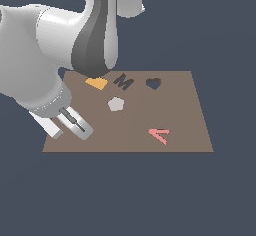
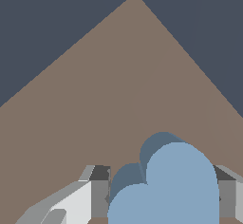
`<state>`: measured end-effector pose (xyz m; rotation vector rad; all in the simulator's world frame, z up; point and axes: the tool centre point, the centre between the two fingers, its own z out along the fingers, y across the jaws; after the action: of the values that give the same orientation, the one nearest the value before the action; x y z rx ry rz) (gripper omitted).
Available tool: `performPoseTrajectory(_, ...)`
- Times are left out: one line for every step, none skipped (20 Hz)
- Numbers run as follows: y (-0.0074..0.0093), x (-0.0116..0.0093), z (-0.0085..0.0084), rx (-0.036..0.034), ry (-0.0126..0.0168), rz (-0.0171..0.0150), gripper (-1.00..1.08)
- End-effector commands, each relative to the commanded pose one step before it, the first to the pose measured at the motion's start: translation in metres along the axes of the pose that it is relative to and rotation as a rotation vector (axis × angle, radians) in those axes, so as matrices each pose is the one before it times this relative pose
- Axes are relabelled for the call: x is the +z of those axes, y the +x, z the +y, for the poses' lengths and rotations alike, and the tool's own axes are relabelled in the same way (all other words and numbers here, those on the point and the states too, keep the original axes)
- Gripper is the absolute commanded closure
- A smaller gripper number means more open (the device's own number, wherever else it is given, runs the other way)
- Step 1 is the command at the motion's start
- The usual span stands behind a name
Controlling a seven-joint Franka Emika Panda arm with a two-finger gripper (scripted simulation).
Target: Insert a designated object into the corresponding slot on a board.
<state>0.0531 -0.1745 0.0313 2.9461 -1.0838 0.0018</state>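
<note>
In the wrist view the light-blue heart-shaped object (image 2: 166, 190) fills the space between my gripper's (image 2: 163, 192) two fingers, and both fingers (image 2: 99, 192) touch its sides. The exterior view places the gripper (image 1: 70, 129) low over the brown board's (image 1: 135, 125) front corner on the exterior view's left, where the hand hides the heart. Near the board's far edge lies the dark heart-shaped slot (image 1: 153, 83), well away from the gripper towards the exterior view's right.
A dark M-shaped recess (image 1: 123, 82) and an orange rectangle (image 1: 96, 83) lie along the far edge. A grey pentagon (image 1: 115, 104) is near the middle, a pink angled piece (image 1: 160, 135) towards the front right. The arm's bulk overhangs the board's left side.
</note>
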Motion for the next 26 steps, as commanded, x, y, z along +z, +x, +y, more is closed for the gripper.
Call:
performPoseTrajectory(0.00604,-0.00353,0.00726,0.00055,-0.00581,0.00801,1.08)
performPoseTrajectory(0.00411,-0.00228,0.00512,-0.00033,-0.00458,0.00538,1.08)
performPoseTrajectory(0.00495,-0.00274,0.00628,-0.00024,-0.00566,0.00647,1.08)
performPoseTrajectory(0.00574,-0.00317,0.00747,-0.00002,-0.00678,0.00751,1.08)
performPoseTrajectory(0.00581,-0.00319,0.00775,0.00036,-0.00708,0.00758,1.08)
performPoseTrajectory(0.00491,-0.00267,0.0067,0.00072,-0.00615,0.00639,1.08)
performPoseTrajectory(0.00399,-0.00215,0.00553,0.00102,-0.0051,0.00518,1.08)
performPoseTrajectory(0.00308,-0.00163,0.00431,0.00124,-0.00396,0.00396,1.08)
performPoseTrajectory(0.00218,-0.00115,0.00305,0.00137,-0.00282,0.0028,1.08)
performPoseTrajectory(0.00124,-0.00064,0.00172,0.00133,-0.00157,0.00156,1.08)
performPoseTrajectory(0.00024,-0.0001,0.00028,0.00092,-0.00022,0.00025,1.08)
performPoseTrajectory(-0.0007,0.00039,-0.001,-0.00006,0.00099,-0.00096,1.08)
performPoseTrajectory(-0.00105,0.0005,-0.0014,-0.00159,0.00121,-0.00123,1.08)
performPoseTrajectory(-0.00082,0.00037,-0.001,-0.00282,0.00084,-0.00093,1.08)
performPoseTrajectory(-0.00062,0.00023,-0.00064,-0.00408,0.00044,-0.00058,1.08)
performPoseTrajectory(-0.00054,0.00016,-0.00044,-0.00544,0.00021,-0.00041,1.08)
performPoseTrajectory(-0.00057,0.00014,-0.00039,-0.00695,0.00009,-0.00036,1.08)
performPoseTrajectory(-0.00066,0.00015,-0.00043,-0.00852,0.00007,-0.00039,1.08)
performPoseTrajectory(-0.0008,0.00019,-0.00054,-0.01014,0.00012,-0.00049,1.08)
performPoseTrajectory(-0.00099,0.00025,-0.00075,-0.01184,0.00023,-0.00064,1.08)
performPoseTrajectory(-0.00119,0.00032,-0.00096,-0.01348,0.00037,-0.00081,1.08)
performPoseTrajectory(-0.00137,0.00038,-0.00118,-0.01512,0.00051,-0.00096,1.08)
performPoseTrajectory(-0.00153,0.00043,-0.00139,-0.01674,0.00063,-0.00109,1.08)
performPoseTrajectory(-0.00168,0.00048,-0.0016,-0.01835,0.00075,-0.0012,1.08)
performPoseTrajectory(-0.00179,0.00051,-0.00177,-0.01977,0.00085,-0.00128,1.08)
performPoseTrajectory(-0.00189,0.00054,-0.00194,-0.02115,0.00093,-0.00133,1.08)
